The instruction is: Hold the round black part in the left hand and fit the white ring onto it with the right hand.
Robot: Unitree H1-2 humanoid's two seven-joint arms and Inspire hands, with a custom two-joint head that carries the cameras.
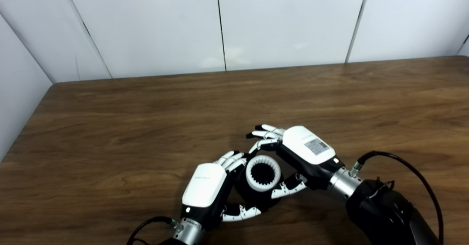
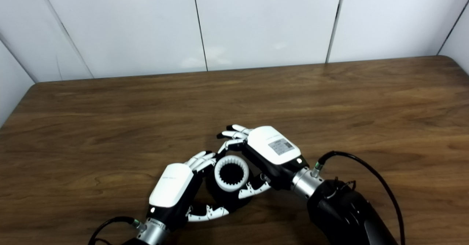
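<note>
The round black part [image 1: 257, 198] sits low in the middle of the wooden table [image 1: 146, 127], cupped by my left hand [image 1: 207, 186], whose fingers and thumb curl around its sides. On top of it lies the white ring [image 1: 251, 177] with a toothed inner edge. My right hand [image 1: 306, 149] reaches in from the right and pinches the ring between thumb and one finger, the other fingers spread beyond it. Most of the black part is hidden by the ring and both hands. I cannot tell how far the ring is seated.
White wall panels [image 1: 285, 21] stand behind the table's far edge, and another wall closes the left side. A black cable [image 1: 414, 168] loops off my right forearm. Bare wood [image 2: 329, 98] stretches around the hands.
</note>
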